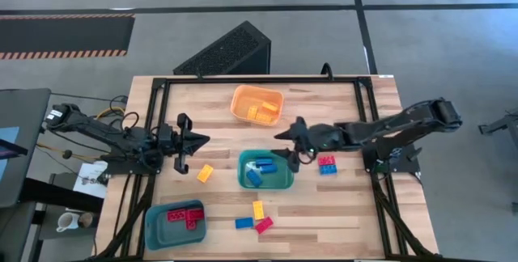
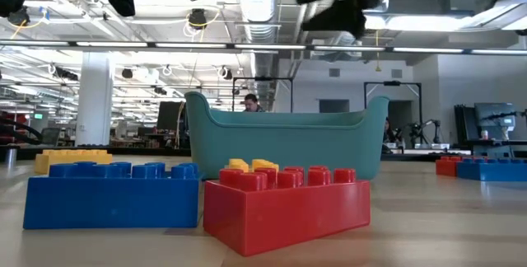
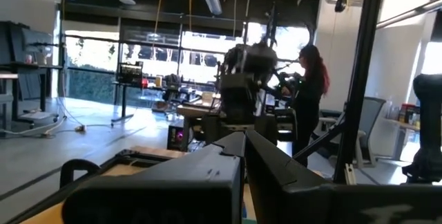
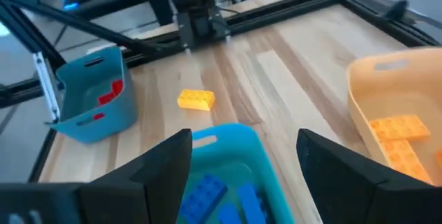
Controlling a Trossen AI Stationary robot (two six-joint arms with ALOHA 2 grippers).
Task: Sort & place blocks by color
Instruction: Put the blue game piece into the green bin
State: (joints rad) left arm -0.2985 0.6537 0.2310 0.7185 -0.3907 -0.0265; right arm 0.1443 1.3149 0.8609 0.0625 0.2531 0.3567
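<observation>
Right claw (image 1: pixel 289 143) open over teal bin (image 1: pixel 283 183); blue blocks (image 1: pixel 261 171) inside

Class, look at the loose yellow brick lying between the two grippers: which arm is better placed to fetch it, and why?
Probably the left. The left gripper sits just beside the yellow block, nothing between them. The right gripper, open, hovers at the teal bin, which lies between it and that block.

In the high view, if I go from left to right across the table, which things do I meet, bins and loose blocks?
Blue bin with red blocks → lone yellow block → orange bin, farther back → teal bin → red and blue blocks by the right gripper.
</observation>
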